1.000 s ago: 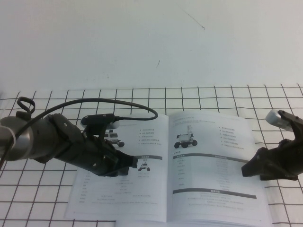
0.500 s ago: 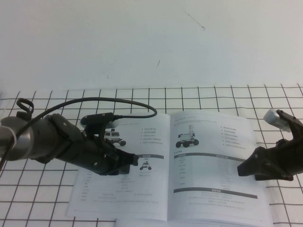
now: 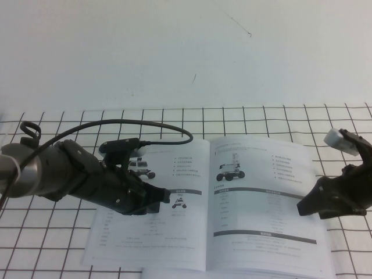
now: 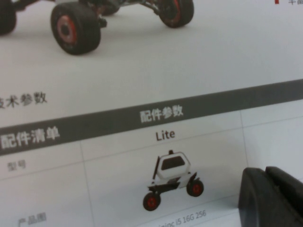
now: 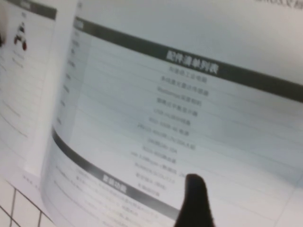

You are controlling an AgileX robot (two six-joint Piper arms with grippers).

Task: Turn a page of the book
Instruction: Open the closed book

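**Both hands at an open booklet**

Lying open and flat on the counter [image 3: 52,23], over a black-gridded white cloth [image 3: 273,119]: the book [image 3: 203,203], spine running toward the robot. Showing a wheeled-robot photo, grey header bars and fine text tables on each leaf.

Reaching in low from the left: the left hand [image 3: 161,199], its dark tip sitting over the left leaf just beside a small robot picture under the grey bar. Appearing in the left wrist view as one dark block [image 4: 272,198] with the fingers pressed together, gripping nothing. Trailing a black cable [image 3: 145,125] in a loop behind the arm.

Hanging at the outer edge of the page [image 3: 264,197] on the right side: the right hand [image 3: 308,206], its tip over the paper's margin. Showing only a single dark fingertip [image 5: 194,201] above the printed tables in the right wrist view; cannot tell whether spread or closed, nor whether touching the paper.
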